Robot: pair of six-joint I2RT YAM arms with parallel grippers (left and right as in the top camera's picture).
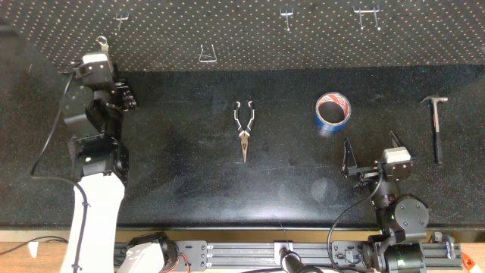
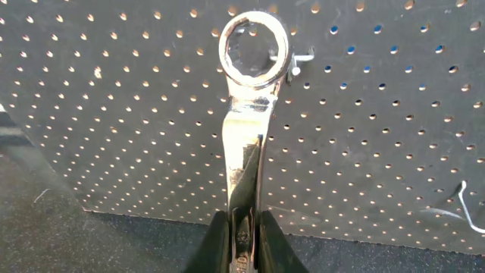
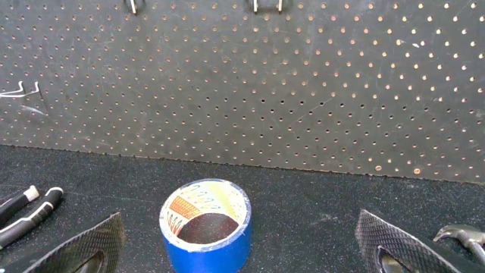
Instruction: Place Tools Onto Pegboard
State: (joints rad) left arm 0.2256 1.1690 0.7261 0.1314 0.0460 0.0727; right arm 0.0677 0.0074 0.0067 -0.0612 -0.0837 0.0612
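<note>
My left gripper point(image 2: 242, 246) is shut on the shaft of a steel combination wrench point(image 2: 244, 144), which it holds upright against the pegboard point(image 2: 114, 114). The wrench's ring end point(image 2: 254, 49) sits just beside a small metal hook point(image 2: 301, 59); the hook does not pass through the ring. From above, the left gripper point(image 1: 101, 57) is at the pegboard's far left. Needle-nose pliers point(image 1: 243, 129), a blue tape roll point(image 1: 333, 111) and a hammer point(image 1: 436, 125) lie on the black mat. My right gripper point(image 1: 371, 155) stands open in front of the tape roll point(image 3: 206, 227), holding nothing.
Several bare hooks hang on the pegboard: a wire loop point(image 1: 208, 54), a hook point(image 1: 286, 17) and a double hook point(image 1: 367, 15). The pliers' handles point(image 3: 26, 208) and the hammer's head point(image 3: 458, 236) flank the tape in the right wrist view.
</note>
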